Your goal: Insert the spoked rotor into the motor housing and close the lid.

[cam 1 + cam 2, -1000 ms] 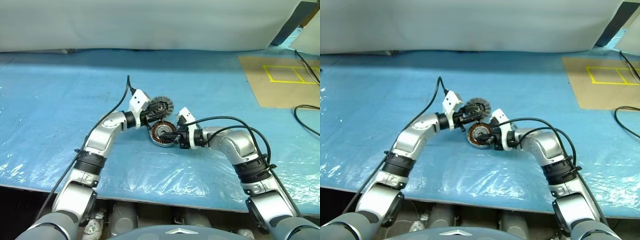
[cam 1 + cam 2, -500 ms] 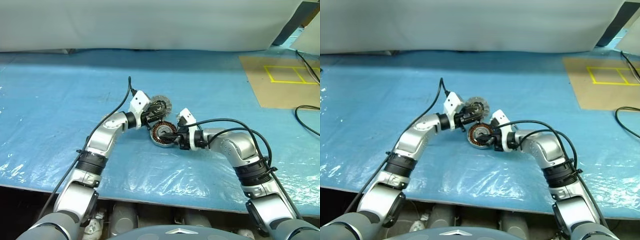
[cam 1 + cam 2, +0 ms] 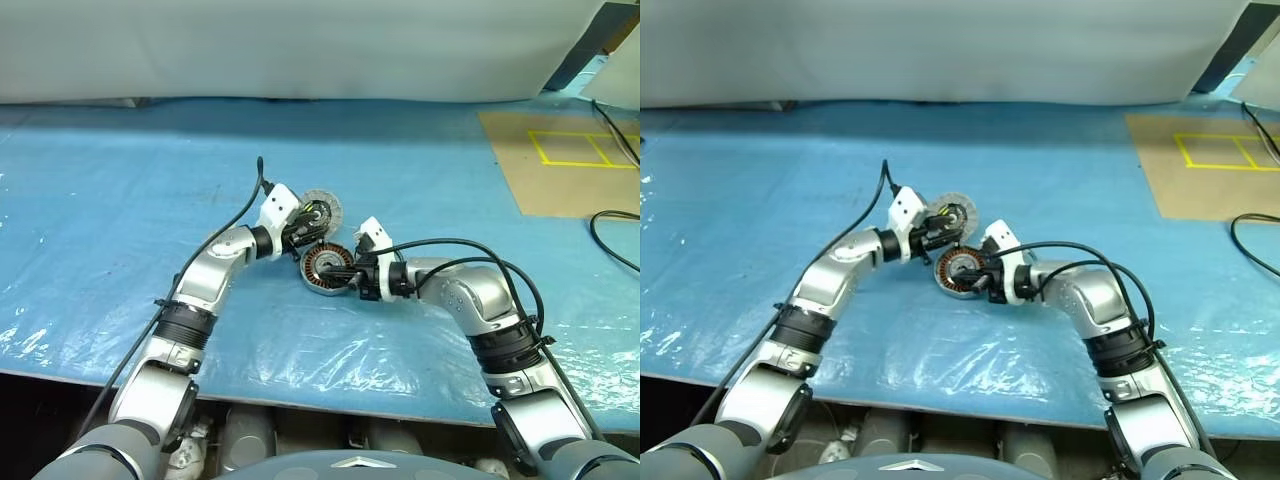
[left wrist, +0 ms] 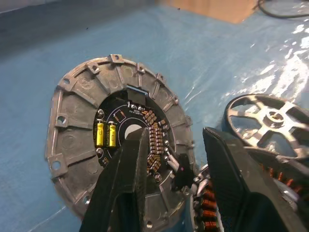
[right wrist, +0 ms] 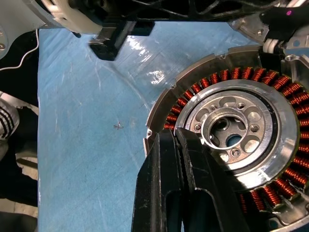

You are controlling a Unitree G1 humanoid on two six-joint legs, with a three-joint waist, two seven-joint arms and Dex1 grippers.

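Observation:
The motor housing (image 5: 194, 89), a silver cup with copper windings, lies on the blue sheet in front of me. The spoked rotor (image 4: 270, 116) lies beside the ring of windings, its silver hub up. The lid (image 4: 77, 125), a ribbed silver disc with a dark centre and yellow parts, stands tilted up at the housing's far rim (image 3: 325, 203). My left gripper (image 4: 176, 135) is open, level, its fingers in front of the lid's lower edge. My right gripper (image 5: 176, 134) is shut, its tips at the housing's hub.
A blue plastic-covered sheet (image 3: 150, 200) covers the table up to a white backdrop. At the back right a brown board (image 3: 570, 160) carries yellow tape squares, and a black cable (image 3: 610, 240) loops beside it. The table's front edge runs close below my arms.
Hardly anything: a little more of the lid's face shows past the left fingers. Both arms and the housing keep their places.

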